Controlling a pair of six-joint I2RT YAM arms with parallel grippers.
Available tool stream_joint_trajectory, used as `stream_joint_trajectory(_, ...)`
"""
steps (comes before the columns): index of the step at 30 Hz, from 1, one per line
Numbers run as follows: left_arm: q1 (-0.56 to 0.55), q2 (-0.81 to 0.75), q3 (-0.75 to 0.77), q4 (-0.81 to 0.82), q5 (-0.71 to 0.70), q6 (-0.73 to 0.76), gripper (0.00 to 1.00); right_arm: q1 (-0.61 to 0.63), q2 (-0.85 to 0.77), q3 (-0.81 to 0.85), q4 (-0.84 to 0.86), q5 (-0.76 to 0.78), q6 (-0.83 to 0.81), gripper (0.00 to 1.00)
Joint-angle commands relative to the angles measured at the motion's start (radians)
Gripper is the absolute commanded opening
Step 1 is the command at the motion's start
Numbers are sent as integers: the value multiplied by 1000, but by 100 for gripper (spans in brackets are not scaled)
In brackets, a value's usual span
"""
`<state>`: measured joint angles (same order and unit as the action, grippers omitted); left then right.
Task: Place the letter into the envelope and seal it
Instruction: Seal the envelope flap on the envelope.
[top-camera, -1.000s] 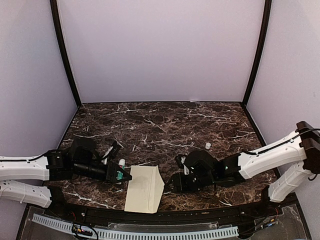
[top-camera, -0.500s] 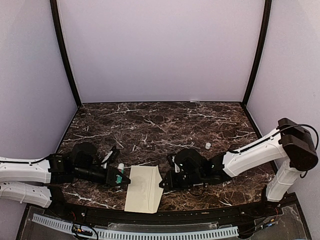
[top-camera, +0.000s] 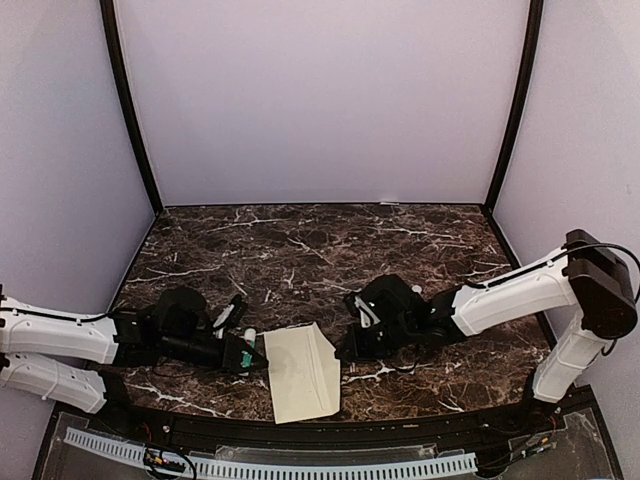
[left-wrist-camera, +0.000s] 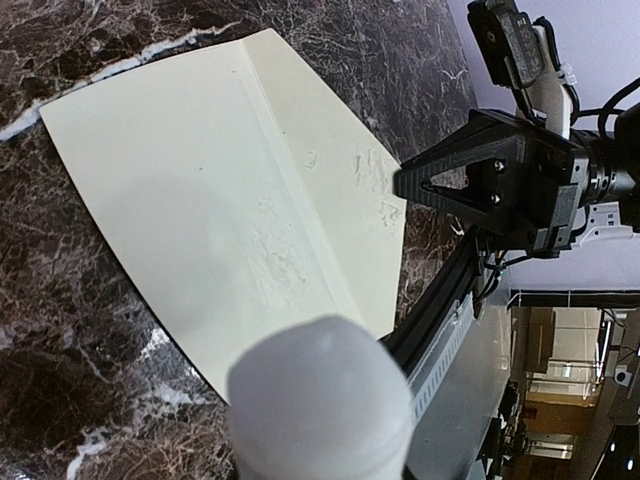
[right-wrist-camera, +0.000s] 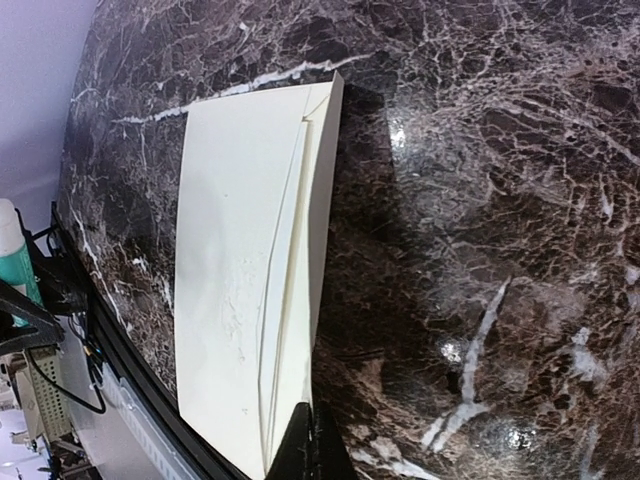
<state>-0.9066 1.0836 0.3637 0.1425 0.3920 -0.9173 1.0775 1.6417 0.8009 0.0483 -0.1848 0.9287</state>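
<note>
Top external view: envelope (top-camera: 300, 375) lies close to the near lip, closed claw at its flap

The envelope lies flat on the marble table (top-camera: 300, 250), between the two arms and near the front edge. Its long axis runs from that edge toward the back wall, with the far end leaning a little left. The triangular flap (left-wrist-camera: 350, 190) sits on the right long side and points at the right gripper (top-camera: 347, 350). The paper is wrinkled along the crease. No letter shows, so I cannot tell whether one is inside.

The right gripper's fingers are pressed together into a single tip that meets the flap's edge. Whether any paper is nipped between them is not visible. The left gripper (top-camera: 250, 353) sits just beside the envelope's far left corner. Its wrist view shows only one blurred pale tip (left-wrist-camera: 320, 400) over the paper, but it stands slightly open and holds a small white-and-green item.

The main risk, as I judge it, is sliding. A closed tip pushing sideways on a light envelope may turn it or send its near end over the front edge, more so if the left side is not pinning it. Pushing harder could buckle the flap instead of folding it at the crease and add to the wrinkles, leaving a crooked seal.
</note>
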Motion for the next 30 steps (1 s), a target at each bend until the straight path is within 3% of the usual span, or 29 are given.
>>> stream_joint_trajectory(1, -12, 47, 20, 105, 7, -5, 0, -14, -15, 58, -131, -11, -108, 0)
stream_joint_trajectory(4, -18, 96, 13, 158, 11, -16, 0, -14, 4, 80, -141, -30, -116, 1)
stream_joint_trajectory(7, -22, 126, 21, 184, 10, -16, 0, -13, 9, 99, -143, -50, -108, 12)
stream_joint_trajectory(11, -23, 135, 31, 186, -9, -6, 0, -15, -38, 115, -168, -25, -100, 39)
stream_joint_trajectory(14, -22, 157, 33, 184, -10, -2, 0, -21, -85, 116, -197, 17, -101, 45)
stream_joint_trajectory(16, -22, 172, 31, 184, -12, -2, 0, -35, -111, 99, -203, 36, -94, 44)
stream_joint_trajectory(21, -22, 196, 27, 191, -22, 0, 0, -73, -126, 43, -201, 85, -83, 27)
stream_joint_trajectory(30, -24, 224, 30, 176, -9, 25, 0, -78, -22, 54, -201, 97, -87, 16)
